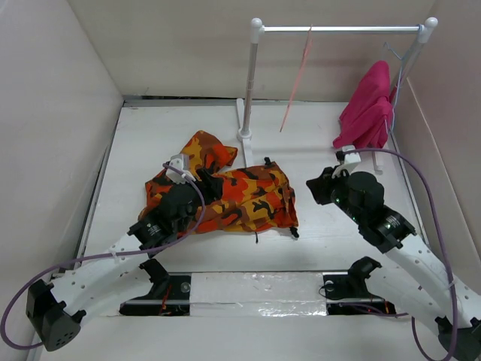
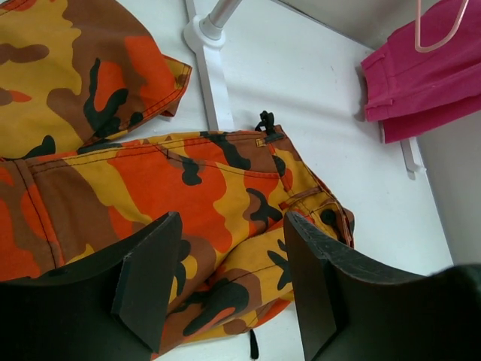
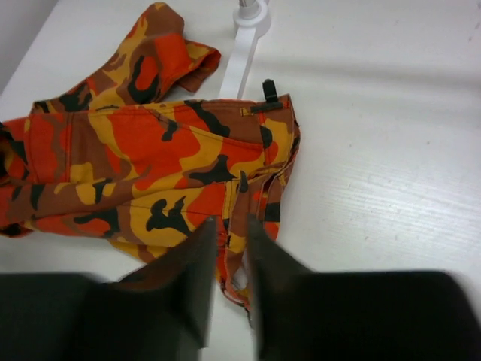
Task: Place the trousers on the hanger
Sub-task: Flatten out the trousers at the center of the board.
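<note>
Top external | trousers (image 1: pixel 240 199) heaped mid-worktop (image 1: pixel 323 235) | hanger (image 1: pixel 297 83) on rail (image 1: pixel 338 28), 1 o'clock of them | left gripper (image 2: pixel 233 233) apart above trousers | right gripper (image 3: pixel 231 223) together, at their 3 o'clock

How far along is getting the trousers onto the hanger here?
Done: nothing. The trousers lie folded on the table; the hanger hangs bare on the rail. In hand: left fingers open over the trousers, right fingers shut beside them. Remaining: grasp, drape over hanger.
</note>
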{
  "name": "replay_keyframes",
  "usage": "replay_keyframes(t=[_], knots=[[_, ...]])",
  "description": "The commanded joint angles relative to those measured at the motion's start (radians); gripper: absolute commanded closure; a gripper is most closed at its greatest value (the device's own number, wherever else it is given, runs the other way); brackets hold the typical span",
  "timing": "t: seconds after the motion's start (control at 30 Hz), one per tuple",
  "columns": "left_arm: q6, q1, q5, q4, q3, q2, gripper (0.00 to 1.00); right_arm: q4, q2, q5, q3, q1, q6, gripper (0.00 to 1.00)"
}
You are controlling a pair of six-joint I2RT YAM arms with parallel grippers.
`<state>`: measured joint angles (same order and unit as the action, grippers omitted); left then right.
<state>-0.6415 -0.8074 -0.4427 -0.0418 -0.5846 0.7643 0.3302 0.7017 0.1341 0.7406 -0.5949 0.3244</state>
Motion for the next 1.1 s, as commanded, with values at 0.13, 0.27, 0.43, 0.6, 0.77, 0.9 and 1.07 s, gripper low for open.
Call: replay_keyframes(t=[0.13,0.27,0.43,0.6,0.77,0.9,1.07], knots=[[-0.018,0.001,-0.039,0.011,-0.011,-0.022,0.5,-0.092,0.091,-0.021,0.003,0.007,0.016,0.96],[-0.073,0.001,-0.135,0.124,-0.015,-0.026,0.55,-0.157,0.198,-0.027,0.019,0.007,0.021,0.3],[-0.132,0.031,-0.177,0.247,-0.008,-0.045,0.46,-0.226,0.392,-0.053,0.082,0.053,0.039,0.08],[-0.182,0.053,-0.172,0.286,0.025,-0.121,0.31,-0.36,0.646,-0.068,0.121,0.096,0.087,0.07],[-0.24,0.063,-0.221,0.385,0.032,-0.178,0.28,-0.419,0.892,-0.103,0.213,0.125,0.104,0.07],[-0.312,0.063,-0.266,0.451,0.035,-0.239,0.27,-0.482,1.033,-0.174,0.259,0.153,0.111,0.07],[-0.357,0.063,-0.303,0.502,0.054,-0.273,0.25,-0.517,1.13,-0.231,0.275,0.141,0.111,0.12]])
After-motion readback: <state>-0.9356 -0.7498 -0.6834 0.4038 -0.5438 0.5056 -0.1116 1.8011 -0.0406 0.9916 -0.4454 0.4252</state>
